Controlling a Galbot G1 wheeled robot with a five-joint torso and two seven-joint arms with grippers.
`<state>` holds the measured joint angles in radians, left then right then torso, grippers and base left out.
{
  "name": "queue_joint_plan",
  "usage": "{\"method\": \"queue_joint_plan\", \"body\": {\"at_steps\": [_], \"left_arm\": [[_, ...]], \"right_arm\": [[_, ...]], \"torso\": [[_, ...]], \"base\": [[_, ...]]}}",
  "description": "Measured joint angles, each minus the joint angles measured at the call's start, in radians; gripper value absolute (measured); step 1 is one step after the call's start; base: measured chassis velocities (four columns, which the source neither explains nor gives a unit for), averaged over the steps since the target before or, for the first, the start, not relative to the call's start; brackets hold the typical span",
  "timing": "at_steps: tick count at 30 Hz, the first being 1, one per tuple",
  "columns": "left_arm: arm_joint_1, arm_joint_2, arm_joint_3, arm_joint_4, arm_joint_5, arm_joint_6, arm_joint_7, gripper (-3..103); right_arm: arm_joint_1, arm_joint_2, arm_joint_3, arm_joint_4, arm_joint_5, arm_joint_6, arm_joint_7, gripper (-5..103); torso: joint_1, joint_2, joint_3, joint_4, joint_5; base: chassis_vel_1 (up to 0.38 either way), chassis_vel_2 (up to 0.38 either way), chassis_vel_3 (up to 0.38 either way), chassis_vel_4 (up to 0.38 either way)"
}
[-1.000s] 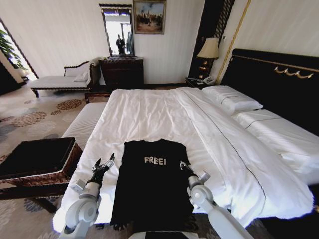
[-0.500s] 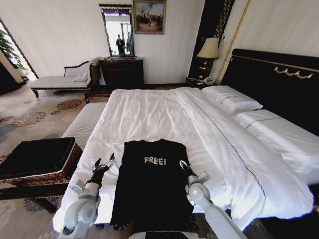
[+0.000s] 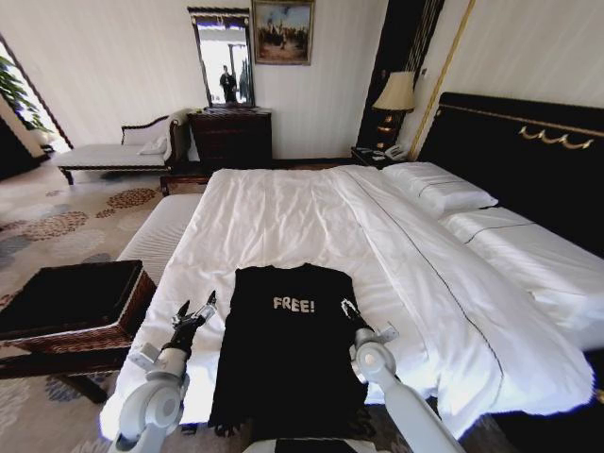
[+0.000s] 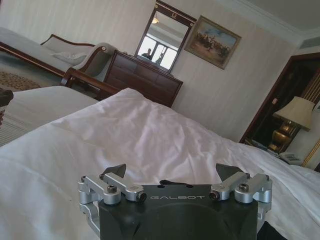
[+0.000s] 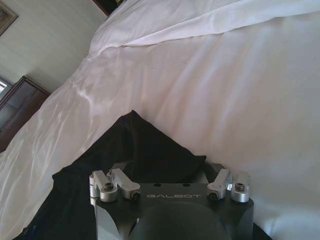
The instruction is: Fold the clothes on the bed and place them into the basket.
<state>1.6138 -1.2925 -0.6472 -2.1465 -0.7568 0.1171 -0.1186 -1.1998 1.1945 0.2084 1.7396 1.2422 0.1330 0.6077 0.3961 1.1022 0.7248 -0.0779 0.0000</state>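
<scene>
The clothes are one black T-shirt with white "FREE!" lettering, lying flat at the near end of the bed, its hem hanging over the edge. My left gripper stands open over the white sheet, just left of the shirt. My right gripper is at the shirt's right edge, open, with the black shirt cloth lying between its fingers in the right wrist view. The basket, dark woven wicker with a black inside, sits on a low dark wooden stand to the left of the bed.
A white striped bench runs along the bed's left side beyond the basket. Pillows and the black headboard are at the right. A dark dresser and a chaise stand at the far wall.
My right arm has moved forward slightly away from me along the shirt's right edge. The left arm has barely shifted. The shirt lies as before.
</scene>
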Motion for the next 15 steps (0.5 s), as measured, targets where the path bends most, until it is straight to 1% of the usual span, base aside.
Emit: {"method": "queue_joint_plan", "body": {"at_steps": [2, 3, 4, 6, 7, 8, 9, 11, 12, 15], "left_arm": [[0.001, 0.000, 0.000, 0.000, 0.001, 0.000, 0.000, 100], [0.001, -0.001, 0.000, -0.001, 0.002, -0.001, 0.000, 100], [0.002, -0.004, 0.005, -0.006, 0.006, -0.001, 0.000, 100], [0.002, -0.007, 0.008, -0.007, 0.009, -0.001, 0.000, 100], [0.002, -0.007, 0.008, -0.007, 0.009, -0.001, 0.000, 100], [0.002, -0.009, 0.009, -0.008, 0.011, -0.001, 0.000, 100], [0.003, -0.010, 0.010, -0.009, 0.012, -0.001, 0.000, 100], [0.005, -0.012, 0.010, -0.011, 0.013, -0.001, 0.000, 100], [0.005, -0.012, 0.010, -0.011, 0.013, -0.001, 0.000, 100], [0.008, -0.013, 0.009, -0.013, 0.013, -0.001, 0.000, 100]], "right_arm": [[0.002, 0.002, 0.003, -0.003, 0.001, 0.002, 0.001, 79], [0.004, 0.003, 0.007, -0.005, 0.003, 0.004, 0.002, 74], [0.011, -0.003, 0.012, -0.012, 0.004, 0.006, 0.003, 57], [0.017, -0.006, 0.017, -0.017, 0.004, 0.007, 0.004, 47], [0.017, -0.006, 0.017, -0.017, 0.004, 0.007, 0.004, 47], [0.020, -0.006, 0.018, -0.021, 0.004, 0.008, 0.005, 41], [0.022, -0.006, 0.019, -0.025, 0.004, 0.008, 0.005, 41], [0.027, -0.007, 0.020, -0.034, 0.003, 0.009, 0.005, 30], [0.027, -0.007, 0.020, -0.034, 0.003, 0.009, 0.005, 30], [0.028, -0.008, 0.020, -0.040, 0.000, 0.010, 0.005, 14]], "torso": [[0.000, 0.000, 0.000, 0.0000, 0.0000], [0.000, 0.000, 0.000, 0.0000, 0.0000], [0.000, 0.000, 0.000, 0.0000, 0.0000], [0.000, 0.000, 0.000, 0.0000, -0.0001], [0.000, 0.000, 0.000, 0.0000, -0.0001], [0.000, 0.000, 0.000, 0.0000, 0.0000], [0.000, 0.000, 0.000, 0.0000, 0.0000], [0.000, 0.000, 0.000, 0.0000, 0.0000], [0.000, 0.000, 0.000, 0.0000, 0.0000], [0.000, 0.000, 0.000, 0.0000, 0.0000]], "base": [[0.000, 0.000, 0.000, 0.000], [0.000, 0.000, 0.000, 0.000], [0.000, 0.000, 0.000, 0.000], [0.000, 0.000, 0.000, 0.000], [0.000, 0.000, 0.000, 0.000], [0.000, 0.000, 0.000, 0.000], [0.000, 0.000, 0.000, 0.000], [0.000, 0.000, 0.000, 0.000], [0.000, 0.000, 0.000, 0.000], [0.000, 0.000, 0.000, 0.000]]}}
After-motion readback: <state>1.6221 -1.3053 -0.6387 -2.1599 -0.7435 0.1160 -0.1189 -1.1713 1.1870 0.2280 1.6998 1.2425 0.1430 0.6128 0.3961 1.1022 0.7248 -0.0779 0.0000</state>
